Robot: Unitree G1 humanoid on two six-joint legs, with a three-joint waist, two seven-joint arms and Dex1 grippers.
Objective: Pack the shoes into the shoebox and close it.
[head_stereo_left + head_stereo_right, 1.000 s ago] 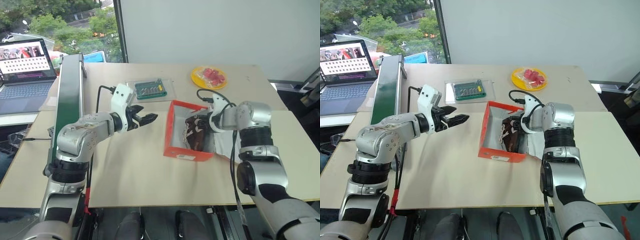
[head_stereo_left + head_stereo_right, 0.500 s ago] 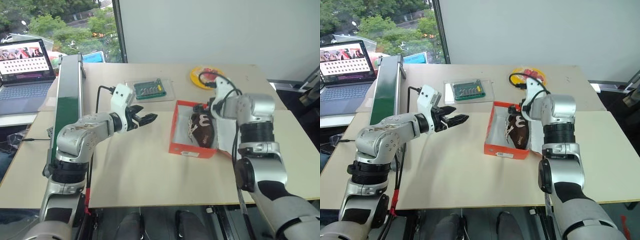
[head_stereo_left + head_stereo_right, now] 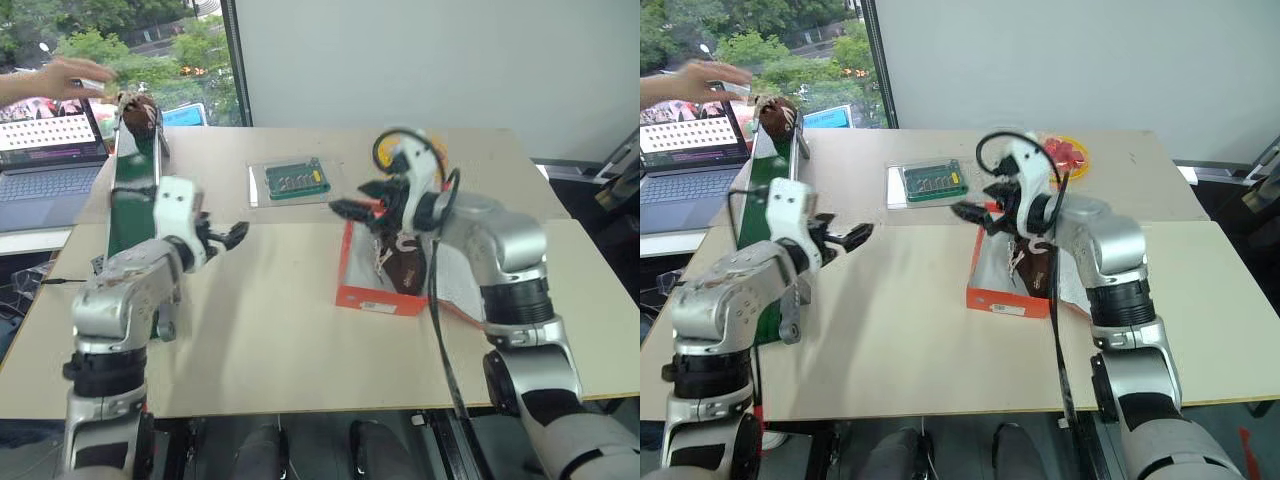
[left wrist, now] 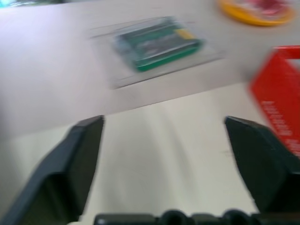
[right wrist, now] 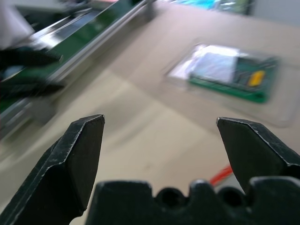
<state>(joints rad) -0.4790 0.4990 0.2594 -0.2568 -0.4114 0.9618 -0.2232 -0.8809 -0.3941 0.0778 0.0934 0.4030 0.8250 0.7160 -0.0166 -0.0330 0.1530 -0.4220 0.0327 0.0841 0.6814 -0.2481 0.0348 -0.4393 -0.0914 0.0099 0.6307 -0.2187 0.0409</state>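
One shoe point(image 3: 402, 262) sits in the shoebox point(image 3: 385, 296), toe toward me, laces up; my right forearm covers the box's far end, so I can't tell how much of the interior is free. Lid isn't readable either, just a pale flap beside the box on its right side. Box stands on the counter point(image 3: 270, 340) right of centre, open.

Second shoe point(image 3: 777, 114) is far left, up on the green conveyor point(image 3: 130, 190), small and partly cut by the belt rail. A person's hand point(image 3: 62, 76) hovers near it at the frame edge, arm cut off. Laptop point(image 3: 45, 165) behind, half out of frame.

Left jaws point(image 3: 228, 236) stand wide apart, empty, held over bare counter left of the box, pointing forward-right and roughly level. Left wrist view: both fingers point(image 4: 70, 173) far apart, blurred, with the clear tray holding a green board point(image 4: 157, 44) ahead, the box's red wall at one edge and the yellow plate point(image 4: 255, 10) beyond, which is cut off.

Right jaws point(image 3: 975, 208) also wide apart, nothing gripped, raised above the box's far left corner, pointing left across the counter. Right wrist view shows the tray again plus the conveyor and my left jaws, blurred; a sliver of orange box edge peeks between my fingers point(image 5: 77, 159). Left eye view instead shows the plate with red pieces point(image 3: 1065, 152) mostly hidden behind my right wrist.
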